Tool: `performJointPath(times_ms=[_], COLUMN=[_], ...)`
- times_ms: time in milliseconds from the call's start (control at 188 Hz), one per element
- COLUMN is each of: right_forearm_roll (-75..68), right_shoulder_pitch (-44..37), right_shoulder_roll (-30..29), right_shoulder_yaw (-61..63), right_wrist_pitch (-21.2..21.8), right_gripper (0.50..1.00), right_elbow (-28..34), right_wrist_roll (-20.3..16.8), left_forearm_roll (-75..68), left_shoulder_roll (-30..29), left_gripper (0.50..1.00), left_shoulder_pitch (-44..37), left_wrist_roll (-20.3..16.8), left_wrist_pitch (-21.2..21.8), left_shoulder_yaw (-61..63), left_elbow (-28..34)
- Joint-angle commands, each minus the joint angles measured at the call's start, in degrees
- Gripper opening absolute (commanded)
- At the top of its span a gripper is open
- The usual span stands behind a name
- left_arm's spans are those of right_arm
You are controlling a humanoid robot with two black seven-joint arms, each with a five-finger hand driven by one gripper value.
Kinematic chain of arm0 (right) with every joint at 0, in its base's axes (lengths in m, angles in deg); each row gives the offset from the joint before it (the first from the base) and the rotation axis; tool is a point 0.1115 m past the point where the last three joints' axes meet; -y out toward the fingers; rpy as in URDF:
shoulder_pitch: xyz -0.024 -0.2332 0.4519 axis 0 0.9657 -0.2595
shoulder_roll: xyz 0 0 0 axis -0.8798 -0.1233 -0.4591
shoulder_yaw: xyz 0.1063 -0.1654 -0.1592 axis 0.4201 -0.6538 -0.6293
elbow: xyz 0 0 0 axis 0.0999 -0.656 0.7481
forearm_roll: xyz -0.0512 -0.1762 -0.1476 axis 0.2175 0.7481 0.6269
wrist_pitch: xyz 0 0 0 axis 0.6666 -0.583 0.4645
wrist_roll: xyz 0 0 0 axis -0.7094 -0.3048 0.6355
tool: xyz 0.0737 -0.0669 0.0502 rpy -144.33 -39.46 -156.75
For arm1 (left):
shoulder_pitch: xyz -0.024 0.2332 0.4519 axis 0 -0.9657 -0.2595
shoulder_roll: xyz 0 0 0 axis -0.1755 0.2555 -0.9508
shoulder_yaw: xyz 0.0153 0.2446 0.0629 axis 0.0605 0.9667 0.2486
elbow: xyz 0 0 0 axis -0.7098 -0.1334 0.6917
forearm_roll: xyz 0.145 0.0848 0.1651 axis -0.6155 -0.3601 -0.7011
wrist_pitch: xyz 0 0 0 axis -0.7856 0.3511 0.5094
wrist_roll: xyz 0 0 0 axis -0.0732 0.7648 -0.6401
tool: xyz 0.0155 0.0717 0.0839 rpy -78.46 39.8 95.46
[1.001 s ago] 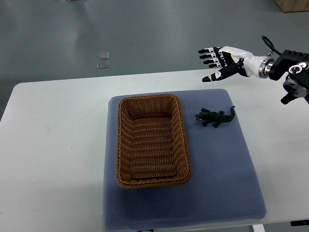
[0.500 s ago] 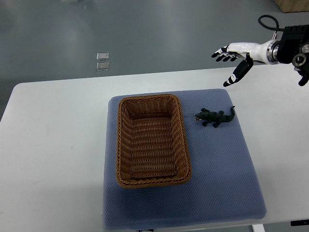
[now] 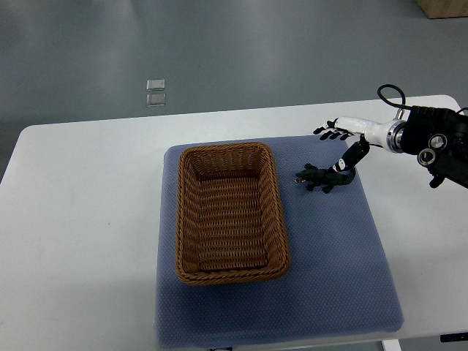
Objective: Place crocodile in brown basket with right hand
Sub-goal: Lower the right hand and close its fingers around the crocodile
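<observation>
A small dark green toy crocodile [image 3: 322, 177] lies on the blue mat [image 3: 344, 256], just right of the brown wicker basket [image 3: 229, 212]. The basket holds nothing. My right hand [image 3: 341, 145] reaches in from the right edge and hovers low over the crocodile's tail end. Its fingers [image 3: 330, 132] are spread, and the thumb [image 3: 351, 157] points down beside the tail. The hand holds nothing. No left arm shows.
The mat lies on a white table [image 3: 80, 219] with grey floor beyond its far edge. My right forearm and its black wrist housing [image 3: 439, 142] hang over the table's right side.
My right hand has dropped from above the table's far edge down toward the crocodile's tail, moving slightly left. The crocodile and basket have not moved.
</observation>
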Motion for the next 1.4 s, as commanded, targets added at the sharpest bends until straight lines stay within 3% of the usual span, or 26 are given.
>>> performJointPath(times_ms=[0, 585, 1395], right_forearm_roll=[0.4, 4.3, 6.4], right_shoulder_pitch=[0.6, 2.1, 3.6], right_shoulder_roll=[-0.6, -2.4, -6.2], right_shoulder_yaw=[0.0, -0.1, -0.2], right_wrist_pitch=[-0.1, -0.8, -1.0], right_gripper=[0.862, 0.860, 0.793], right_elbow=[0.0, -0.8, -4.3], right_wrist_roll=[0.7, 0.9, 1.5], left_forearm_roll=[0.0, 0.0, 0.0], left_shoulder_roll=[0.0, 0.0, 0.0], left_gripper=[1.000, 1.000, 1.000], left_shoulder_pitch=[-0.1, -0.1, -0.2], left_wrist_roll=[0.0, 0.0, 0.0], left_wrist_pitch=[0.0, -0.1, -0.2], left_shoulder_yaw=[0.0, 0.0, 0.0], left_elbow=[0.0, 0.0, 0.0])
